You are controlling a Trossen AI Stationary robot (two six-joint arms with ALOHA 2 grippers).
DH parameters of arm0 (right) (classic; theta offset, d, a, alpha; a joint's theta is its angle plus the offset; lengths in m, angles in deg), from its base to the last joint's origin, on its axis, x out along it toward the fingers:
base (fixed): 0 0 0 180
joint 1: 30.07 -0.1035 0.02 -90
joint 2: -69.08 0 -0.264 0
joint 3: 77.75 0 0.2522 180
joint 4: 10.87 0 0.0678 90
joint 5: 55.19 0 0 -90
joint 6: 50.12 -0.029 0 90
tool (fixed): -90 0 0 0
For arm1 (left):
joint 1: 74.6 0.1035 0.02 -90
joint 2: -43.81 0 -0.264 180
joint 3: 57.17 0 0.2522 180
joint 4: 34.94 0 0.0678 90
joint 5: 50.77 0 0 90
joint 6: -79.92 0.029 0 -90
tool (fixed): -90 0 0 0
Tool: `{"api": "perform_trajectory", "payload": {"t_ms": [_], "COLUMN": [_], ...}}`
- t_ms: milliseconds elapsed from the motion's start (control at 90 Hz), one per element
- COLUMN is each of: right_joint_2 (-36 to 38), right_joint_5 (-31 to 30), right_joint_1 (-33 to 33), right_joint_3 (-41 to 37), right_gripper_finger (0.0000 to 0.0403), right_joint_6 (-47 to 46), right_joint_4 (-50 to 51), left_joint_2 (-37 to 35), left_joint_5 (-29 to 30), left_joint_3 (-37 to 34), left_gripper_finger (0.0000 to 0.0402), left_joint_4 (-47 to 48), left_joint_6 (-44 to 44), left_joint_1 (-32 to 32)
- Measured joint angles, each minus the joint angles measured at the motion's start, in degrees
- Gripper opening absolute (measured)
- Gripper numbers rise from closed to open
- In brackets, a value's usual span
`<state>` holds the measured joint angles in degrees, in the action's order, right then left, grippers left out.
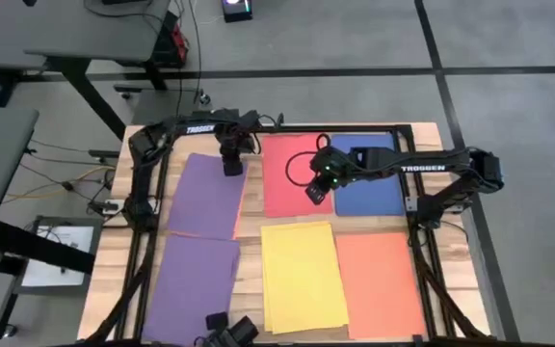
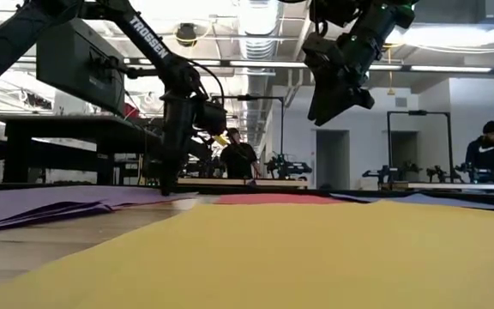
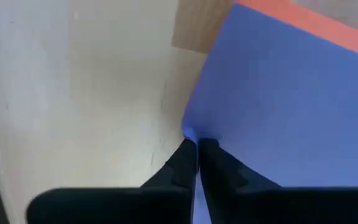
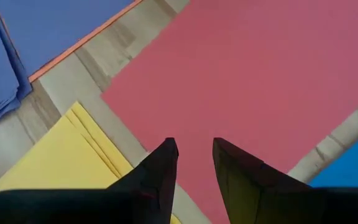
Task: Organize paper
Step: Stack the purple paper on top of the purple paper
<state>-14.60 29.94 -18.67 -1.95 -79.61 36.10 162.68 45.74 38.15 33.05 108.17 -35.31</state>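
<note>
The left claw (image 1: 231, 168) is pinching a corner of the purple paper (image 1: 208, 196) right at its tips, while the right claw (image 1: 316, 193), slightly spread, is hovering with the red paper (image 1: 292, 173) just below it on the worktop (image 1: 249, 241).

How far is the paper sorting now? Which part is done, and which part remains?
Mostly sorted: red paper, blue paper, yellow paper and orange paper each lie in their own pile. In hand: the left gripper is shut on the edge of the upper purple paper, which has an orange sheet under it. The right gripper hovers open above the red. Left: that stray orange sheet and the second purple pile.
</note>
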Motion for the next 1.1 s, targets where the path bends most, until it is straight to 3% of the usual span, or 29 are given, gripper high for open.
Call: {"api": "perform_trajectory", "payload": {"t_ms": [156, 489, 600, 778, 889, 1100], "right_joint_2": [0.0, 0.0, 0.0, 0.0, 0.1, 0.0], "right_joint_5": [0.0, 0.0, 0.0, 0.6, 3.9, 13.3], "right_joint_1": [0.0, 0.0, 0.0, 0.0, 0.0, 0.4], "right_joint_3": [0.0, 0.0, 0.0, 0.0, 0.0, 0.0], "right_gripper_finger": [0.0098, 0.0098, 0.0098, 0.0098, 0.0098, 0.0098], "right_joint_6": [0.6, 4.6, 4.8, 6.0, 6.1, 5.8], "right_joint_4": [0.2, 1.7, 2.3, 1.3, -5.2, -28.2], "left_joint_2": [-3.7, -11.2, -12.4, -15.0, -15.9, -18.6], "left_joint_5": [-0.7, -0.7, -0.6, -1.8, -3.4, -5.2], "left_joint_3": [3.4, 17.6, 22.6, 27.5, 27.5, 27.6], "left_gripper_finger": [0.0000, 0.0000, 0.0000, 0.0000, 0.0000, 0.0000], "left_joint_4": [3.8, 16.6, 24.6, 28.5, 28.8, 28.9], "left_joint_6": [-3.1, -7.8, -10.1, -12.3, -14.0, -17.0], "left_joint_1": [-0.6, -1.5, -2.9, -6.1, -8.2, -12.9]}}
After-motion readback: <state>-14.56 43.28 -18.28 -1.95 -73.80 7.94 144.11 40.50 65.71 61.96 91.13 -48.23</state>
